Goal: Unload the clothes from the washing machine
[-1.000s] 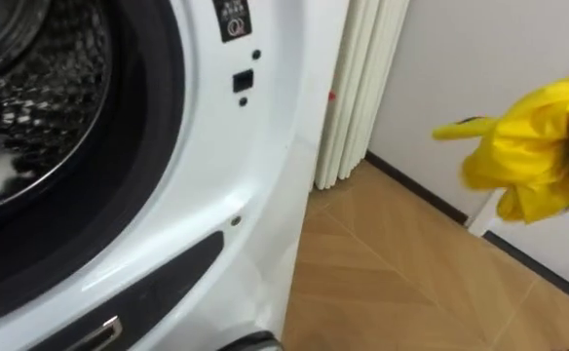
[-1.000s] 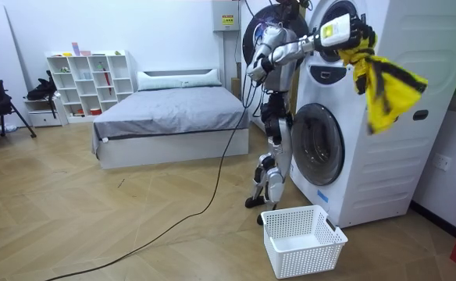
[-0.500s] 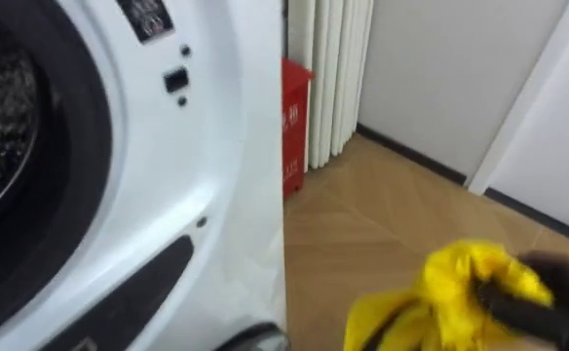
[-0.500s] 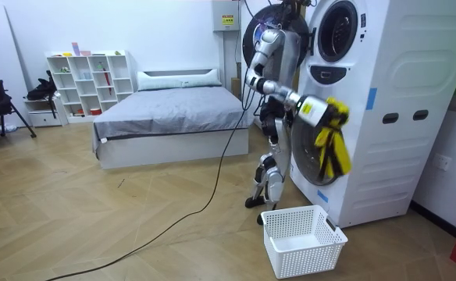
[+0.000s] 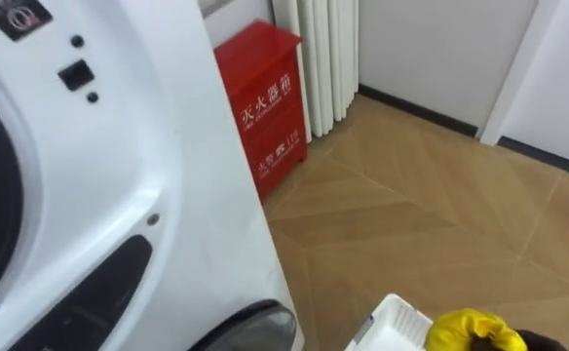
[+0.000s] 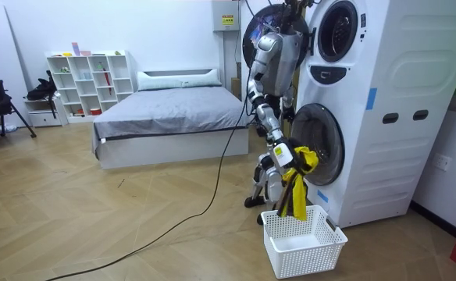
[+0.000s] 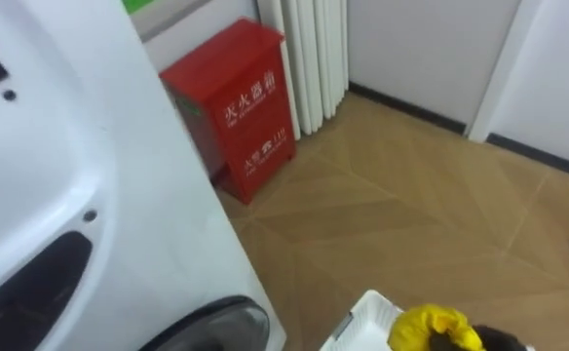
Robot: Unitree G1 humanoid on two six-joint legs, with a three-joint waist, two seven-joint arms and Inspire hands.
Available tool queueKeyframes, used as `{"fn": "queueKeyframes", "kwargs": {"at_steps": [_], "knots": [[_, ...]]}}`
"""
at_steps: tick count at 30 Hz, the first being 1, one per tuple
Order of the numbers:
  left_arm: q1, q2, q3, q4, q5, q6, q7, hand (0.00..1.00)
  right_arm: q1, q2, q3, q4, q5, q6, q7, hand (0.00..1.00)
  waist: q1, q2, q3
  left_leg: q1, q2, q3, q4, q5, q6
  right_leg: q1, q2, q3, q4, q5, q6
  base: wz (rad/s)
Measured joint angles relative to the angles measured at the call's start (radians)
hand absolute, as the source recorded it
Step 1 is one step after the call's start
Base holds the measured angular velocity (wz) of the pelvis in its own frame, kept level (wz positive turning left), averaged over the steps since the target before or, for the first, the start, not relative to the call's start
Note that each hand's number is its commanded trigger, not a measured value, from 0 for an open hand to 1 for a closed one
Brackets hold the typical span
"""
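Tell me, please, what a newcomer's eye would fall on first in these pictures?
First comes the yellow garment, gripped in the robot's right hand and hanging over the white basket in front of the tall white washing machine. Next comes the red box, standing on the wooden floor close beside the machine.

Red box point(image 5: 265, 107) beside white pleated curtain point(image 5: 328, 54); grey bed point(image 6: 169, 113) and white shelf unit point(image 6: 87, 82) farther off.
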Motion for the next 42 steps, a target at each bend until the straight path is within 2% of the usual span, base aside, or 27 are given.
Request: {"fn": "queueKeyframes", "kwargs": {"at_steps": [2,6,7,9,10,13,17,24,32,36,42], "knots": [[-0.009,-0.007,-0.004,0.0,-0.022,-0.013,0.014,0.0,-0.011,-0.006,-0.002,0.03,0.008,-0.008,0.0,1.0,-0.001,0.01,0.0007,-0.029,-0.004,-0.001,0.001,0.006,0.008,-0.03,-0.012,-0.008,0.014,-0.002,0.002,0.11],[-0.012,-0.013,-0.019,0.001,-0.074,-0.024,0.032,0.0,-0.035,-0.007,-0.002,0.076,0.027,-0.029,-0.004,1.0,-0.001,0.017,0.0043,-0.038,-0.016,-0.004,-0.002,0.009,0.012,-0.044,-0.012,-0.008,0.017,-0.008,0.005,0.02],[-0.013,-0.017,-0.019,0.001,-0.079,-0.028,0.035,0.0,-0.043,-0.008,-0.002,0.086,0.027,-0.037,-0.007,0.93,-0.001,0.019,0.0041,-0.041,-0.018,-0.005,-0.004,0.009,0.013,-0.051,-0.014,-0.008,0.026,-0.013,0.007,0.03],[-0.015,-0.021,-0.019,0.001,-0.079,-0.031,0.039,0.0,-0.051,-0.009,-0.004,0.105,0.027,-0.05,-0.012,0.27,-0.001,0.021,0.0029,-0.044,-0.019,-0.007,-0.005,0.01,0.014,-0.057,-0.016,-0.008,0.036,-0.019,0.009,0.05],[-0.015,-0.024,-0.019,0.001,-0.085,-0.034,0.042,0.0,-0.053,-0.008,-0.004,0.11,0.029,-0.052,-0.012,0.0,-0.001,0.022,0.0032,-0.045,-0.02,-0.009,-0.006,0.01,0.014,-0.058,-0.017,-0.008,0.037,-0.02,0.01,0.0],[-0.015,-0.031,-0.02,0.001,-0.118,-0.04,0.059,0.0,-0.052,-0.009,-0.004,0.112,0.031,-0.058,-0.014,0.0,0.0,0.023,0.0036,-0.045,-0.024,-0.013,-0.01,0.011,0.016,-0.062,-0.019,-0.009,0.043,-0.024,0.01,0.02],[-0.024,-0.035,-0.02,0.001,-0.118,-0.064,0.061,0.0,-0.051,-0.01,-0.013,0.112,0.03,-0.064,-0.016,0.0,-0.002,0.026,0.0034,-0.052,-0.038,-0.058,-0.013,0.016,0.025,-0.068,-0.035,-0.034,0.063,-0.043,0.012,0.22],[-0.029,-0.038,-0.043,0.0,-0.118,-0.084,0.063,0.0,-0.053,-0.01,-0.007,0.114,0.03,-0.064,-0.019,0.0,0.0,0.025,0.0035,-0.05,-0.055,-0.082,-0.012,0.019,0.029,-0.077,-0.06,-0.056,0.103,-0.072,0.014,0.13],[-0.029,-0.038,-0.06,0.0,-0.118,-0.107,0.062,0.0,-0.054,-0.011,0.032,0.162,0.033,-0.074,0.006,0.0,0.007,0.023,0.005,-0.043,-0.06,-0.096,-0.011,0.022,0.032,-0.074,-0.071,-0.068,0.12,-0.088,0.011,0.06],[-0.032,-0.038,-0.059,-0.001,-0.118,-0.117,0.062,0.0,-0.054,-0.011,0.037,0.166,0.031,-0.076,0.02,0.0,0.008,0.013,0.0117,-0.043,-0.06,-0.11,-0.01,0.024,0.033,-0.071,-0.078,-0.085,0.12,-0.091,0.008,0.13],[-0.032,-0.039,-0.06,-0.001,-0.118,-0.137,0.062,0.0,-0.062,-0.011,0.036,0.166,0.031,-0.098,0.046,0.0,0.011,0.009,0.0078,-0.044,-0.06,-0.124,-0.009,0.026,0.034,-0.065,-0.085,-0.1,0.119,-0.092,0.006,0.08]]}}
